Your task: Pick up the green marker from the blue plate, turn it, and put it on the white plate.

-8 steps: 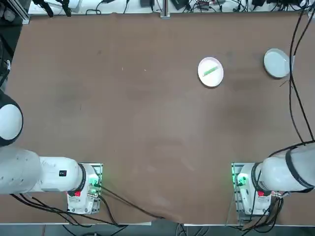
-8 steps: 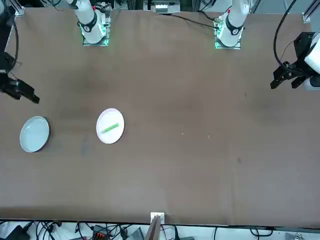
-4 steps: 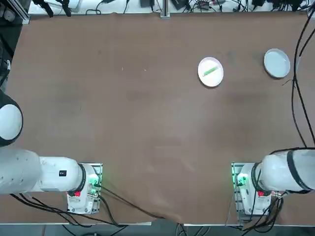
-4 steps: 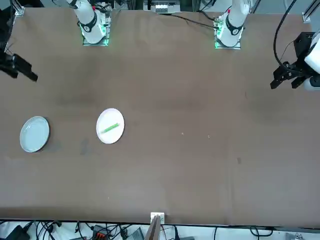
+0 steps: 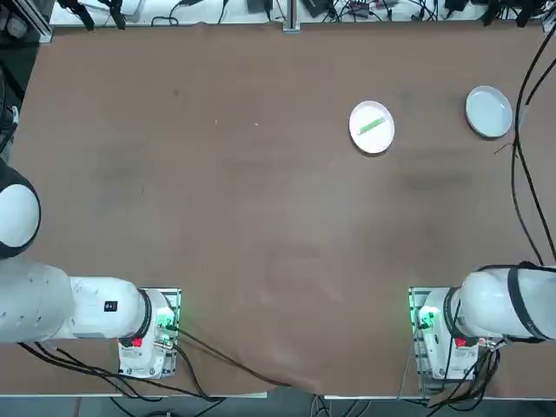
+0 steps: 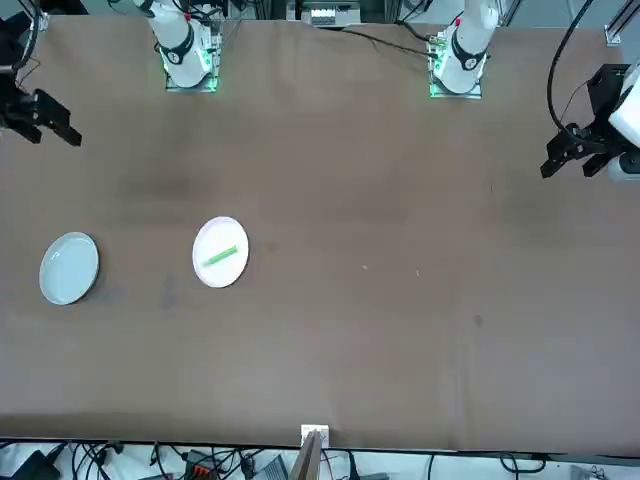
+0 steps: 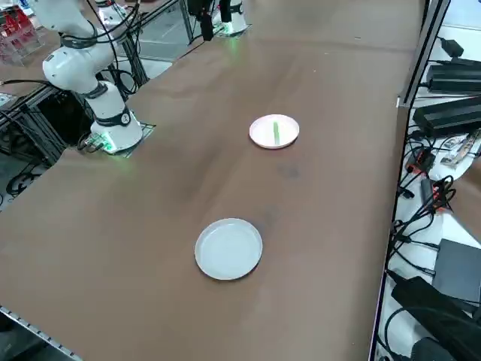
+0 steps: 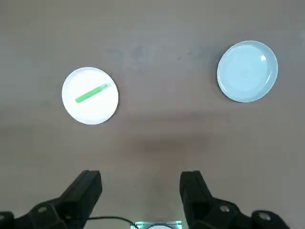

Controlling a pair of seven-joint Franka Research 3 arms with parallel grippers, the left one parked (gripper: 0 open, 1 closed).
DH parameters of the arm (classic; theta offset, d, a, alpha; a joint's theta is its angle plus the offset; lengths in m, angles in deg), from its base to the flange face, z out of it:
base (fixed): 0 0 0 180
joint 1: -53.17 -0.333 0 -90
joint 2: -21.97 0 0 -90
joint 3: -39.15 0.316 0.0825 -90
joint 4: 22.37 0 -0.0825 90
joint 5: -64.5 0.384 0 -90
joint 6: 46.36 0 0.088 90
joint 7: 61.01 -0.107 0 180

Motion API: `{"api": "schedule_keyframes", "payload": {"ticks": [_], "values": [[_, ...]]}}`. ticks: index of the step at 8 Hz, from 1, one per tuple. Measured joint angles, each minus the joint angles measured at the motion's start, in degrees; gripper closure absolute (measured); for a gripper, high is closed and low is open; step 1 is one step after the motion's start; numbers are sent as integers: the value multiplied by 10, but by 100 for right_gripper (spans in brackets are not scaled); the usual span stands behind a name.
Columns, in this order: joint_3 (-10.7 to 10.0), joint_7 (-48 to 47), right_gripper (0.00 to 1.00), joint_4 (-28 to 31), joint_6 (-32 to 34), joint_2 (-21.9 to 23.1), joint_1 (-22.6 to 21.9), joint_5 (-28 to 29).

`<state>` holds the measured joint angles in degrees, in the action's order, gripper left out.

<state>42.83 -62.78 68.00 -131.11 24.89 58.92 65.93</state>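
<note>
Resting on the white plate [image 5: 361,115], the green marker [image 5: 372,126] lay flat across the plate's middle portion, within the rim. In the top view its length ran diagonally, one end toward lower left and the other toward upper right. In the right wrist view, one end section appeared paler and more translucent than the bright green body.

The white plate sat upright on the brown table [image 5: 261,191], a little right of centre in the upper part of the top view. The blue plate [image 5: 488,111], pale grey-blue with a lighter rim, was positioned to the right of the white plate and slightly farther from the arm bases. The two plates stood apart, with bare tabletop between them.

The right gripper [image 8: 141,176] was raised above the table, visible at the left edge of the front view. Its two black fingers [image 8: 90,188] were spread wide apart, with nothing held between them, and were clear of both plates and the marker.

Black cables [image 5: 519,143] ran along the right side of the top view, beside the blue plate in that picture. The right arm's base [image 5: 447,347] stood at the near edge of the table.
</note>
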Motion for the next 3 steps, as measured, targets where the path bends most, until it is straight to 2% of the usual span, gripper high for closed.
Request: {"api": "schedule_keyframes", "payload": {"ticks": [3], "values": [[1, 0, 0, 0, -7, -1, 1, 0]]}}
